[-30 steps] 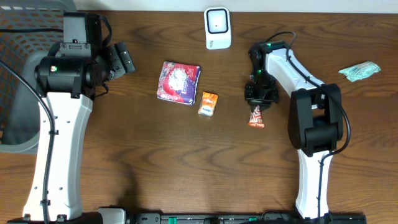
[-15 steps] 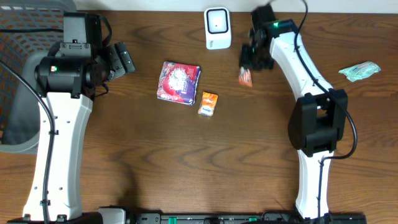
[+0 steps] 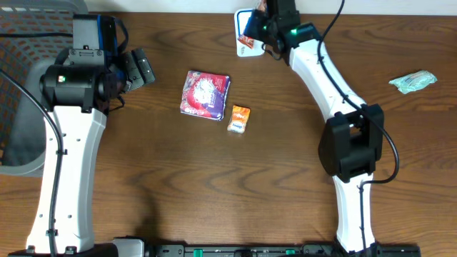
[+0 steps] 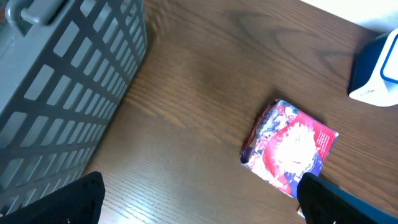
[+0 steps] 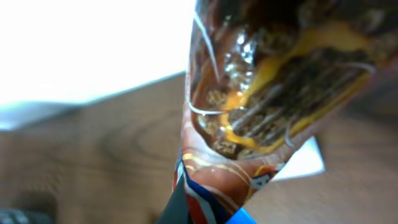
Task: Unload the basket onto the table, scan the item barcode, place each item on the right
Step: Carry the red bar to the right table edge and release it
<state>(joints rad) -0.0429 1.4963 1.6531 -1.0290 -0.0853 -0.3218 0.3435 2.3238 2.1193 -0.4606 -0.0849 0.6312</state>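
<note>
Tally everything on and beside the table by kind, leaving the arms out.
Packets: 4 (purple packet, orange packet, green packet, brown bar wrapper held up at the scanner)
Scanner: 1
Basket: 1
Total: 6

Basket (image 3: 21, 107) far left, pouch (image 3: 206, 94) left of small packet (image 3: 239, 118), scanner (image 3: 244, 25) behind them, bag (image 3: 413, 81) far right
</note>
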